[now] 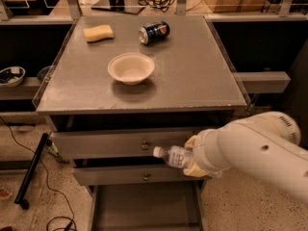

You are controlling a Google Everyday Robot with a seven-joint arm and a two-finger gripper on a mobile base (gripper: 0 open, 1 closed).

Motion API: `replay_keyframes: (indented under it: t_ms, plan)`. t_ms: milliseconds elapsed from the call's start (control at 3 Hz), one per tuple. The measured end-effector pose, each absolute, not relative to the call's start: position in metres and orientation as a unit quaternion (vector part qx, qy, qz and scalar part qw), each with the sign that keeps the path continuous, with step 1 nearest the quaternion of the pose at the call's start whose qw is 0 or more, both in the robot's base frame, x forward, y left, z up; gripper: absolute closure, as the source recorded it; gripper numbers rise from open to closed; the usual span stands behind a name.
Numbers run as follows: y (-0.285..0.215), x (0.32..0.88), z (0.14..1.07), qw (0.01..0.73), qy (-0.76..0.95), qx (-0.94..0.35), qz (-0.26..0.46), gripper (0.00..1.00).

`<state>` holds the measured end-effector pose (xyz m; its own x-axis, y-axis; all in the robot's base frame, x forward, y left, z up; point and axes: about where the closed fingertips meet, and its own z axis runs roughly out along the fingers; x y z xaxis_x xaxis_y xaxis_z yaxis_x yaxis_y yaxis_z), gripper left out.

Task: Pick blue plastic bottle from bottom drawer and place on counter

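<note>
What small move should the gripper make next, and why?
Probably raise it straight up: the gripper holds the blue plastic bottle in front of the drawers, below the counter, so it must clear the front edge first.

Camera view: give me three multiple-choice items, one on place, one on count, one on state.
1. Where is the blue plastic bottle? A in the bottom drawer; B on the floor; C in the gripper, before the drawer fronts.
2. Things on the counter? A three; B one; C five.
3. The soda can? A upright; B on its side; C crushed.
Key: 1 C, the gripper holds it below the counter edge. 2 A, sponge, bowl, soda can. 3 B, its round wall faces up.
</note>
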<state>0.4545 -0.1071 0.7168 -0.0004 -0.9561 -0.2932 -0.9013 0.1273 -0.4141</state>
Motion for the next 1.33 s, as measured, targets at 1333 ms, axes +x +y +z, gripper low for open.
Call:
replay_keyframes:
  t_ms: [1333]
  plan:
    - [-0.15,0.462,0.82,0.266,0.704,-0.641,-0.147,1.0]
